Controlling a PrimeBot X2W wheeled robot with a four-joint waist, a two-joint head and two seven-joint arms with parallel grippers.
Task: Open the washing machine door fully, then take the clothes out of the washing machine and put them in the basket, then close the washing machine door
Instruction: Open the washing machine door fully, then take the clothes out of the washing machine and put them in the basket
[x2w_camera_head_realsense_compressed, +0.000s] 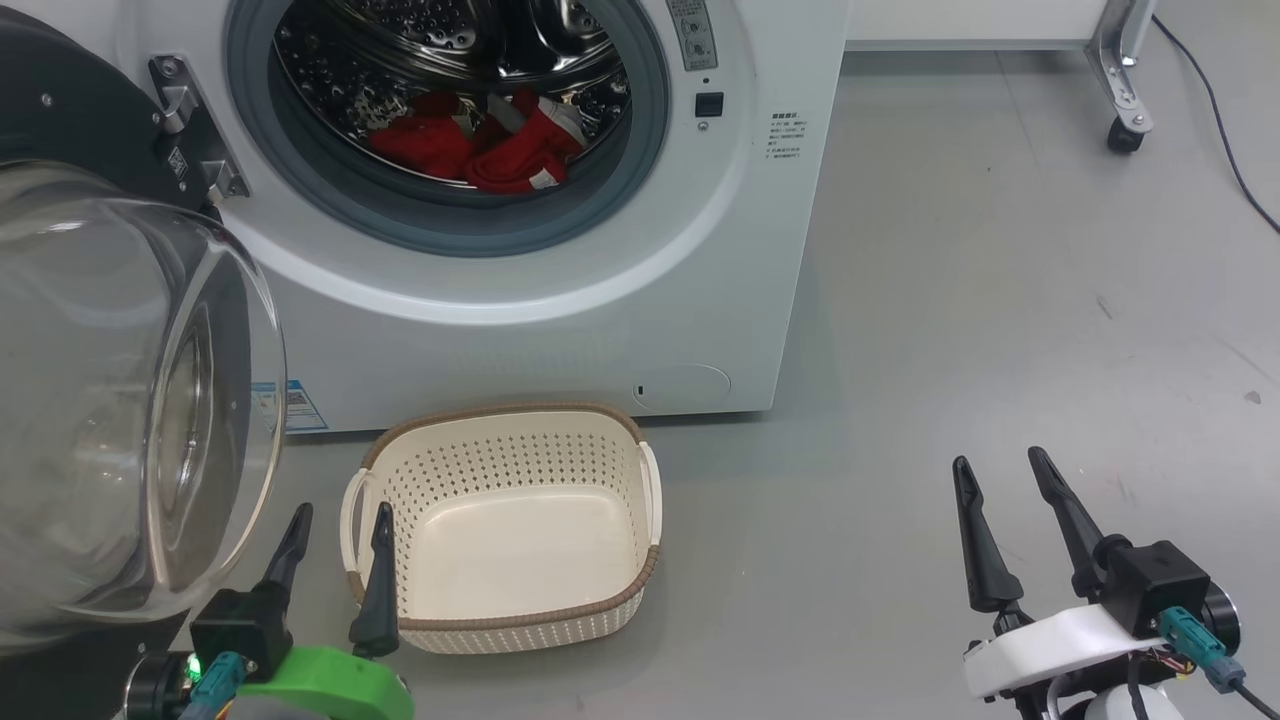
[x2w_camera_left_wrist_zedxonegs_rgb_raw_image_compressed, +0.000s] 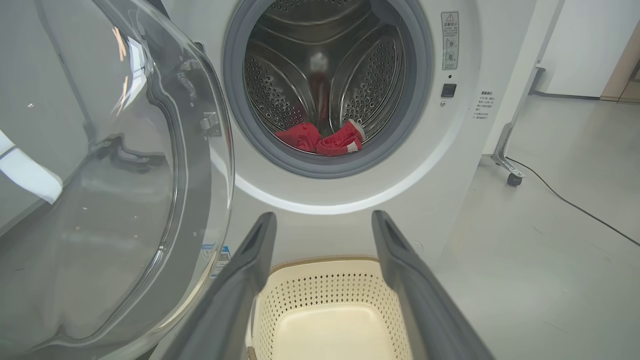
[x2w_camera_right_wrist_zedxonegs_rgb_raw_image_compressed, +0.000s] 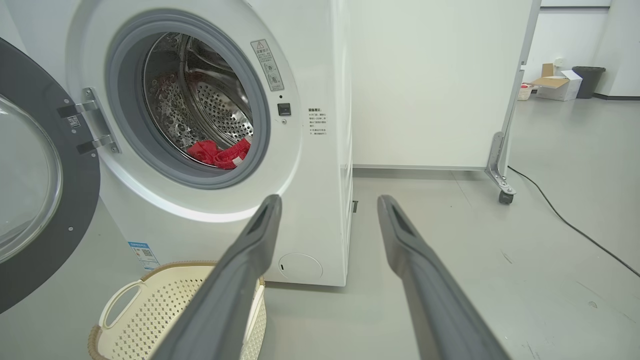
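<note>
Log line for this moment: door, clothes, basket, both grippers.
door: open | clothes: in drum | basket: empty, before machine | left gripper: open, empty | right gripper: open, empty

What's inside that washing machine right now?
Red clothes with white trim lie bunched on the bottom of the steel drum. Anything underneath them is covered by the fabric.
</note>
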